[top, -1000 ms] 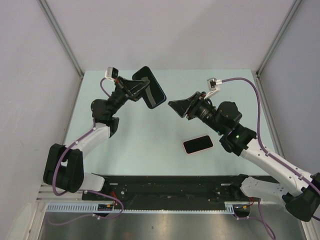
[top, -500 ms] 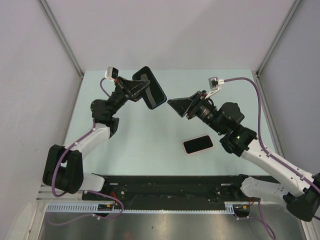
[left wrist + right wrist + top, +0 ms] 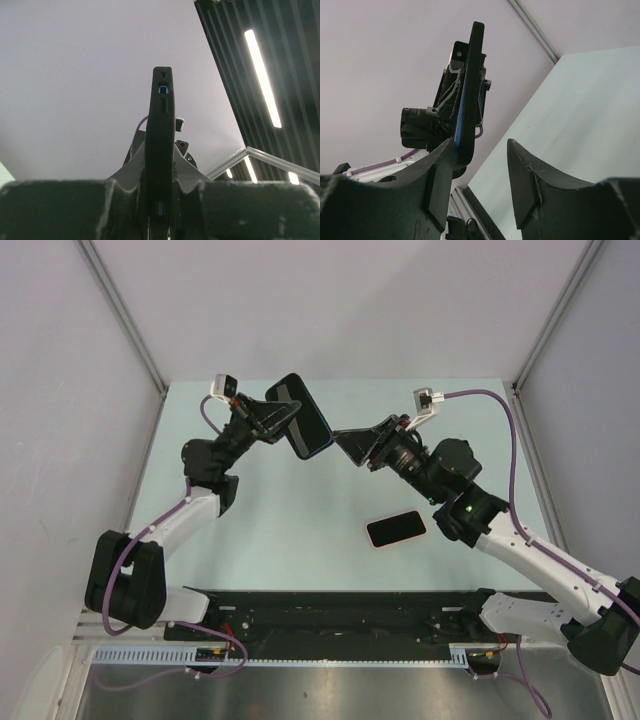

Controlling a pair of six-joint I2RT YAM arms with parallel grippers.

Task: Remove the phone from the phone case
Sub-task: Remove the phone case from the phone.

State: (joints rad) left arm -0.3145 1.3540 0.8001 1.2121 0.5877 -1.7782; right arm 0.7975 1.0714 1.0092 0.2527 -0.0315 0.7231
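I am clamping my left pincer (image 3: 283, 423) on the cased phone (image 3: 310, 420), holding it in the air beyond and left of the pink-rimmed phone (image 3: 396, 529) lying on the tabletop (image 3: 280, 510). My right pincer (image 3: 481, 145) is hovering beyond that pink-rimmed phone too, jaws apart around the cased phone's lower corner.

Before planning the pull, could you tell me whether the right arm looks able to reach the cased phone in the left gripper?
Probably yes: the right gripper is open, one finger beside the free end of the cased phone, nothing between; the left gripper leaves that end bare.
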